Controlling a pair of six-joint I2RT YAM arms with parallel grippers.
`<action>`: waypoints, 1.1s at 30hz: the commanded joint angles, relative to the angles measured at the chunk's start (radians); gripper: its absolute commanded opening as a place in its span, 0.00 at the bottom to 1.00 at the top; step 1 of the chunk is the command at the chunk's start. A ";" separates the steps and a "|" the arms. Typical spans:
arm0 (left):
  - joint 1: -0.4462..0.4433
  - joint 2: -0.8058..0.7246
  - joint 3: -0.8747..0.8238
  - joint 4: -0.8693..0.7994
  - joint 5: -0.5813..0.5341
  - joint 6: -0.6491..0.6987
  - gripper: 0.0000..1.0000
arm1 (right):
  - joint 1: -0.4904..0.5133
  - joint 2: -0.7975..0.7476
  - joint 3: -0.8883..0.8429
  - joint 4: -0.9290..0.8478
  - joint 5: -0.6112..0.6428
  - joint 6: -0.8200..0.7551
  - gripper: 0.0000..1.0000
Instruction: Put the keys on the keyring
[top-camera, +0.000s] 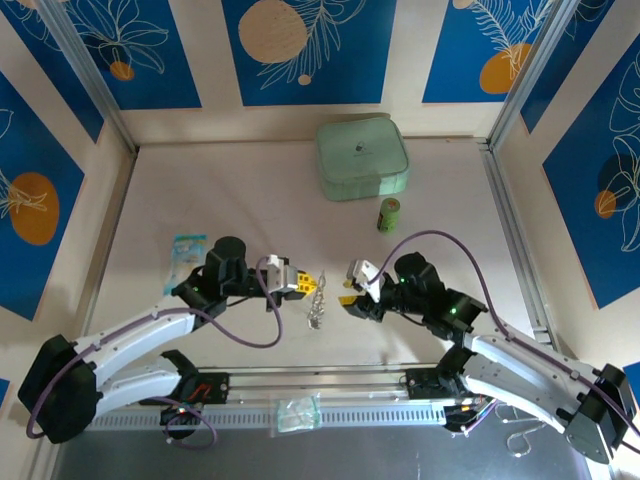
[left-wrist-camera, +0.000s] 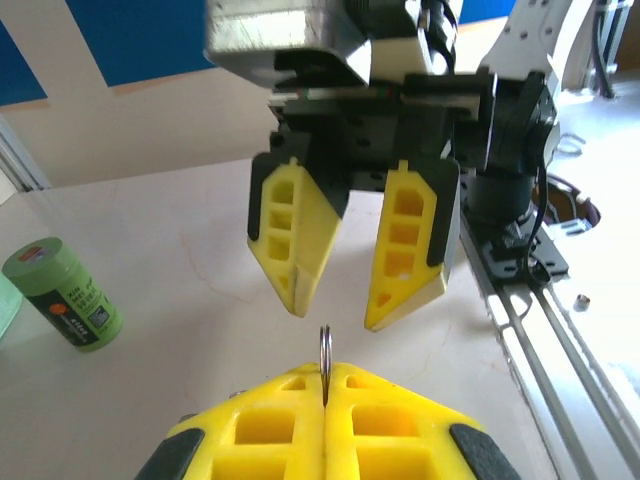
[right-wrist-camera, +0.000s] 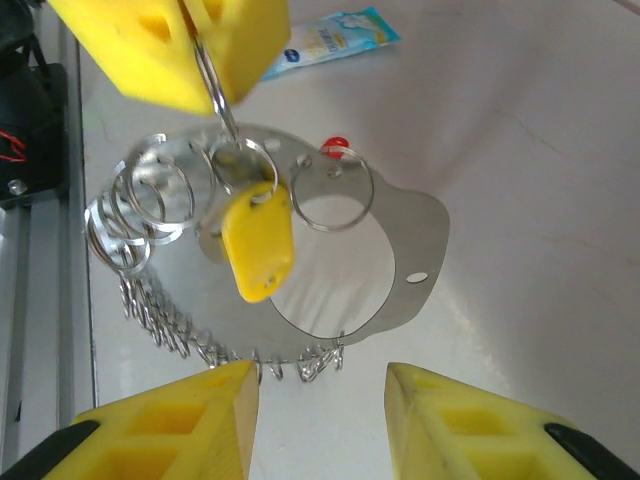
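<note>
Keyring (right-wrist-camera: 412, 262): above the front middle of the desk (top-camera: 250, 190), between left pincer (left-wrist-camera: 325, 392) and right pincer (right-wrist-camera: 320, 388). Oval silver band, edged along its lower side with small chain links (right-wrist-camera: 165, 320), several loose split rings (right-wrist-camera: 160, 195) bunched at one end. Lifted off the desk. Yellow key (right-wrist-camera: 258, 240) hanging on a small ring in front of the band; red key (right-wrist-camera: 337, 146) at the band's top edge, mostly hidden. Left pincer pressed together, pinching a thin wire ring (left-wrist-camera: 325, 345) at the top of the bunch. Right pincer spread, facing the left one, near the keyring, touching nothing. Further back, pale green case (top-camera: 362, 158) with green cylinder (top-camera: 389, 214) just beside it, well apart from the keys. Blue-and-white packet (top-camera: 187, 250) beside the left arm.
</note>
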 joint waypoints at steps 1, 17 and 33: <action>0.029 0.013 -0.007 0.140 0.105 -0.091 0.00 | -0.003 -0.035 -0.017 0.043 0.045 0.068 0.39; 0.047 -0.016 -0.031 0.151 0.207 -0.024 0.00 | 0.087 0.037 0.006 0.061 -0.037 -0.090 0.41; 0.047 -0.006 -0.042 0.224 0.199 -0.089 0.00 | 0.134 0.121 -0.001 0.276 -0.052 -0.032 0.45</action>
